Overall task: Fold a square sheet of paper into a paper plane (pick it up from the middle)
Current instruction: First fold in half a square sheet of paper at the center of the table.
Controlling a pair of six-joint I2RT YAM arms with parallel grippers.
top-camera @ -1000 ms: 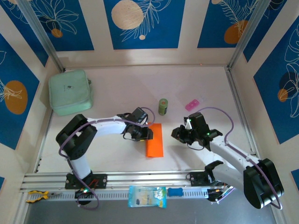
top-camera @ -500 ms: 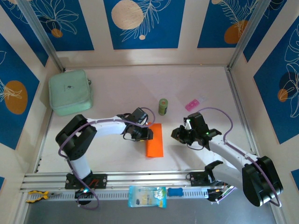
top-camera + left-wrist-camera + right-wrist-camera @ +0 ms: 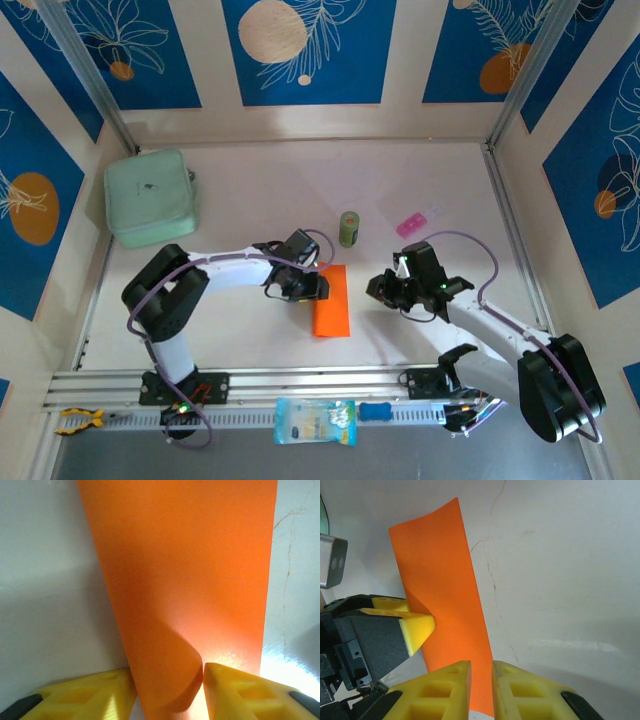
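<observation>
Middle of the surface [image 3: 450, 180], the square sheet of paper [image 3: 331, 302] lies doubled into a narrow orange strip running 12 to 6, with no plane shape to it yet: early folds, I'd say. In at its upper left edge, about 10 o'clock, is the left end effector [image 3: 305, 286]. Its wrist view shows the yellow fingers [image 3: 235, 692] partway apart with a soft curl of paper bulging between them and touching both sides, so a light hold on that loop. At 3 o'clock of the strip sits the right end effector [image 3: 481, 692], jaws drawn almost together with a sliver of orange in the slot. Whether it truly nips the edge, I cannot tell.

The job now looks like flattening that curl into a sharp crease. To do it well, pin one end, line up the edges first, then press low and slide along the fold. Go gently, because thin paper buckles or tears if dragged.

Round about, the small green can [image 3: 348, 229] stands just off the strip's 12 o'clock end and is the likeliest thing to get clipped. The pink packet [image 3: 411, 224] is further off at 1 o'clock, and the mint-green pouch [image 3: 150, 197] is well away at 10 o'clock
</observation>
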